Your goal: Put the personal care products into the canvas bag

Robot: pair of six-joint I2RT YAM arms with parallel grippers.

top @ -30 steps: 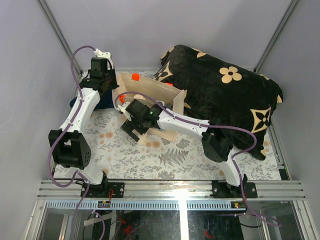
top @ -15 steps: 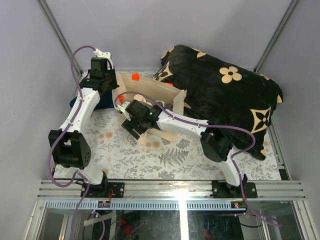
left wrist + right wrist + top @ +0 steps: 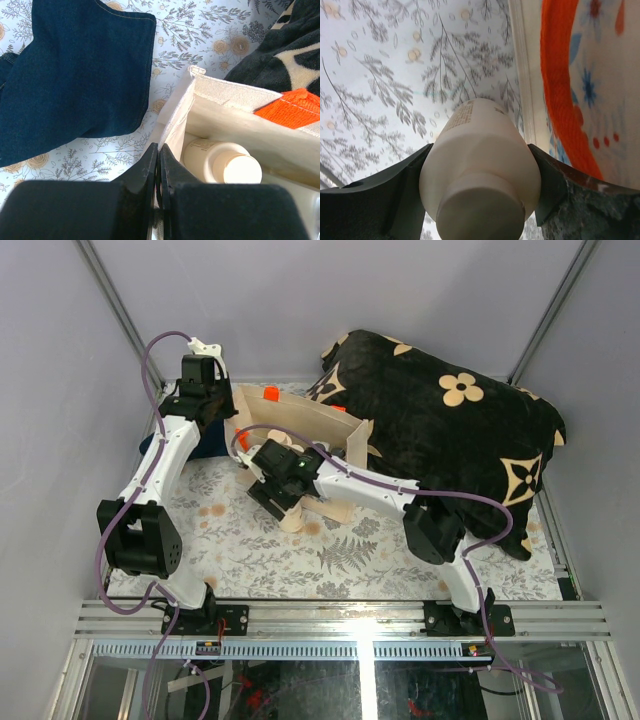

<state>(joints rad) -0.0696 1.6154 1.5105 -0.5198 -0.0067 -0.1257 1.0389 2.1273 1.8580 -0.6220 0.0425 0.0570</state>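
My right gripper (image 3: pixel 480 150) is shut on a cream bottle (image 3: pixel 480 170), cap toward the camera, just above the floral cloth. From above, that bottle (image 3: pixel 293 519) hangs below the right gripper (image 3: pixel 283 502), in front of the canvas bag (image 3: pixel 300 418). The bag's printed front and orange handle (image 3: pixel 560 75) are close on the right in the right wrist view. My left gripper (image 3: pixel 158 149) is shut on the bag's rim (image 3: pixel 175 112) at its left corner. Another cream bottle with a tan cap (image 3: pixel 220 161) lies inside the bag.
A large black flower-patterned cushion (image 3: pixel 450 430) fills the back right, touching the bag. Folded blue denim (image 3: pixel 75 75) lies left of the bag, under the left arm. A floral tablecloth (image 3: pixel 330 555) covers the table.
The right gripper's fingers, wide open a second ago, have closed on the cream bottle in front of the bag. The left arm has not moved.
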